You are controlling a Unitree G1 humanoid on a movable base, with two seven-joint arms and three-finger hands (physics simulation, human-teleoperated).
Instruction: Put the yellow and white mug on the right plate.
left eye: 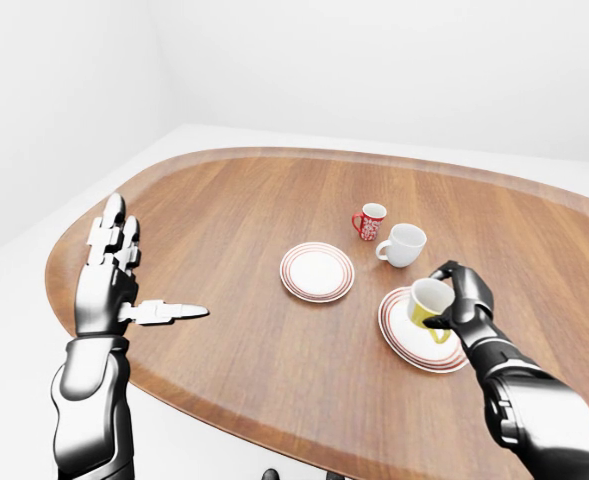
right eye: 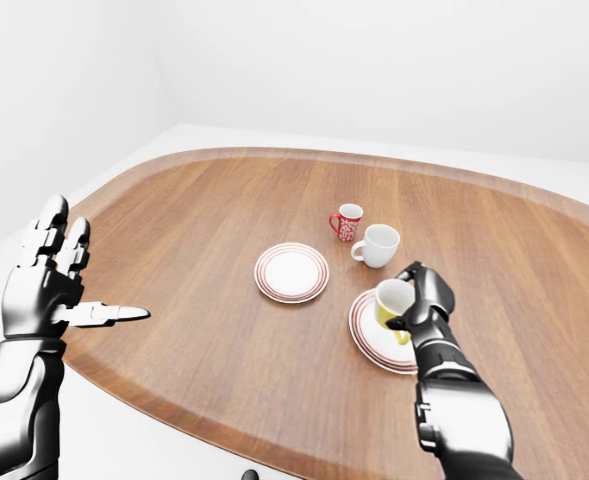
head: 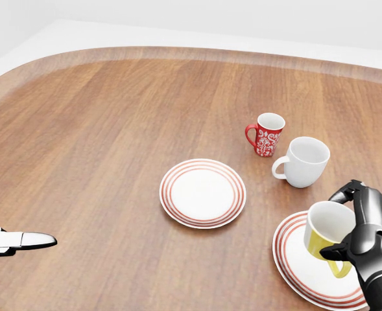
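— What's in the cups and plates?

— I see nothing inside the red patterned mug (head: 266, 133) or the white cup (head: 305, 161); the centre plate (head: 203, 192) is bare.

— And the yellow and white mug (head: 327, 232)?

— Yellow outside, white inside, tilted, its mouth toward ten o'clock and its handle low. My right hand (head: 366, 236) has its fingers clenched round it, over the right plate (head: 297, 266), at four o'clock from the centre plate. I can't tell whether it touches the plate.

— Do the views differ?

— The head view shows only a fingertip of my left hand (left eye: 109, 277); the left-eye view shows it whole, fingers spread, grasping nothing, at the wooden table's (left eye: 224, 220) edge.
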